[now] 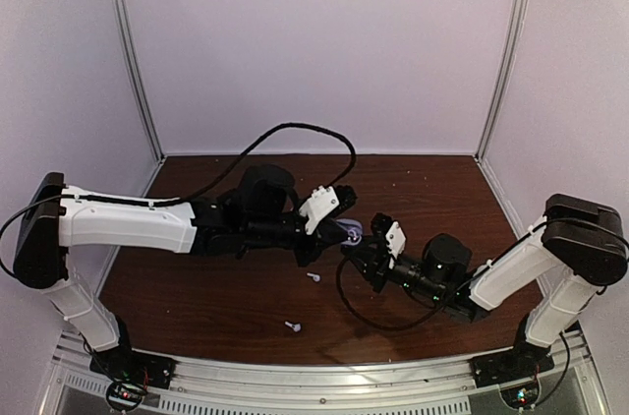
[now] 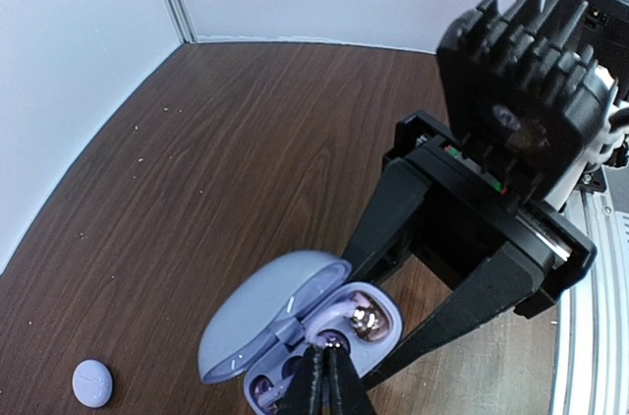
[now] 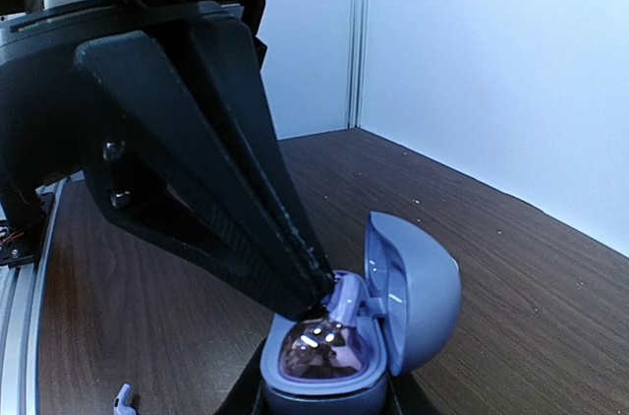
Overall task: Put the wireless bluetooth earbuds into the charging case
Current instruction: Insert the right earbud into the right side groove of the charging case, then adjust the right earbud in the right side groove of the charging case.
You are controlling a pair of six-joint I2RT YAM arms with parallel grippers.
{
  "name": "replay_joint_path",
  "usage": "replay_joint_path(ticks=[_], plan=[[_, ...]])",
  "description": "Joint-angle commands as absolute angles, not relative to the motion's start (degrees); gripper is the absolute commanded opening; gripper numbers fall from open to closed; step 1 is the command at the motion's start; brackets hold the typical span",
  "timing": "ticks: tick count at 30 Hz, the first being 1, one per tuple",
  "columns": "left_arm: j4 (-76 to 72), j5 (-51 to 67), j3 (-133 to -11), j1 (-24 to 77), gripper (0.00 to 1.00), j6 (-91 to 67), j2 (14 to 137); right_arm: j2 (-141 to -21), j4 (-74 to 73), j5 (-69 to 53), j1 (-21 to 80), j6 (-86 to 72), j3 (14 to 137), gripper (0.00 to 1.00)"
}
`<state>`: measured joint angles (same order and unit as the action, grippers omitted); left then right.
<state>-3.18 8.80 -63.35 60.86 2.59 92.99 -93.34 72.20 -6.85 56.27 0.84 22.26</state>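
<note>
Earbud [image 2: 335, 340], pinched in the left claw [image 2: 324, 382], sits at a pocket of the open charging case [image 2: 251, 328]. The right claw [image 1: 360, 250] clamps the case, likely to steady it. Two spare earbuds [image 1: 313, 277] lie on the worktop [image 1: 197, 287].

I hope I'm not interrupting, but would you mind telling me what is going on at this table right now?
The right fingers are clamped on the open lavender charging case, steadying it. The left fingers, shut, reach tip-down into it at an earbud; whether they pinch or press it is unclear. Two more earbuds lie loose on the table.
</note>
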Motion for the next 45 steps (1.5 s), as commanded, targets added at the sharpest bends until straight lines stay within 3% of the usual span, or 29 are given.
replay_joint_path(ticks=[1, 5, 16, 29, 37, 45], plan=[[-3.87, 8.72, -64.96, 61.26, 0.08, 2.90, 93.46, -93.79, 75.12, -7.73, 56.12, 0.00, 23.42, 0.00], [-3.87, 9.21, -64.82, 61.24, 0.14, 2.72, 92.99, -93.87, 75.21, -7.61, 56.10, 0.00, 23.33, 0.00], [-2.89, 9.24, -61.48, 61.30, 0.17, 7.61, 85.13, -93.43, 74.16, -9.87, 55.90, 0.41, 23.50, 0.00], [-0.40, 9.84, -64.76, 61.35, 0.18, 11.87, 87.85, -94.32, 72.74, -15.68, 55.87, 0.26, 24.81, 0.00], [-0.26, 10.73, -65.37, 61.99, 0.08, 13.06, 88.94, -94.48, 71.85, -15.55, 55.89, 0.00, 25.37, 0.00], [1.30, 10.78, -65.74, 63.01, 0.06, 13.45, 90.44, -94.46, 71.89, -15.52, 55.84, 0.00, 25.49, 0.00]])
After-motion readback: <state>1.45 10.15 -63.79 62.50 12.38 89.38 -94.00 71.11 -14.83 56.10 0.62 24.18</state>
